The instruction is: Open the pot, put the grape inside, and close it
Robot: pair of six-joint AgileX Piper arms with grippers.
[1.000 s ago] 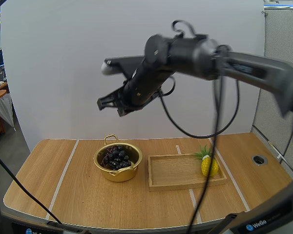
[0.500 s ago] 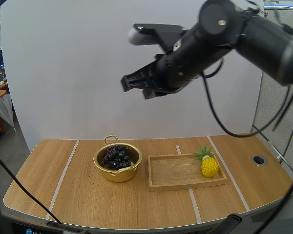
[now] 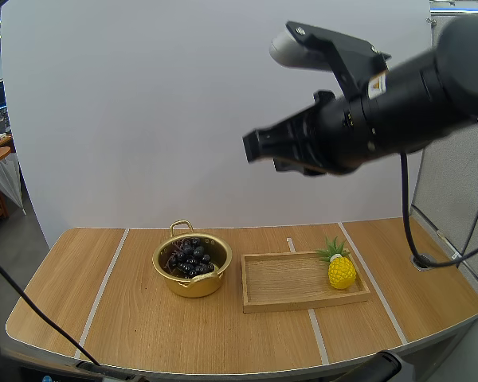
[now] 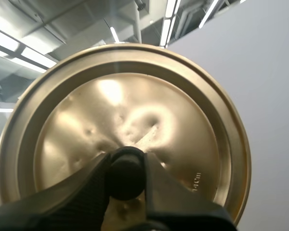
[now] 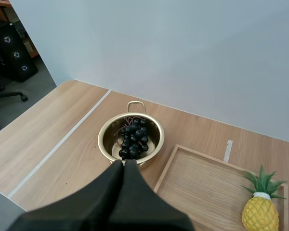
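- Left gripper [image 4: 126,161] grasping the lid [image 4: 183,106] by its black knob [image 4: 127,177]; lid is off the pot.
- Right gripper [image 5: 124,162] clenched on nothing, fingers together, high over the bench [image 3: 103,318].
- Pot [image 3: 193,284] stands uncovered on the bench, grapes [image 3: 190,256] inside.
- Tray [image 3: 303,301] just beside the pot; pineapple [image 3: 340,272] upright in it.

left gripper [image 4: 126,166] pinches the gold lid's [image 4: 183,120] black knob [image 4: 126,174].

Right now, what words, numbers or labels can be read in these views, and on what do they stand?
"14cm": stamped on the lid near its rim; the left gripper holds that lid.
Small sticker on the right arm: too small to read.
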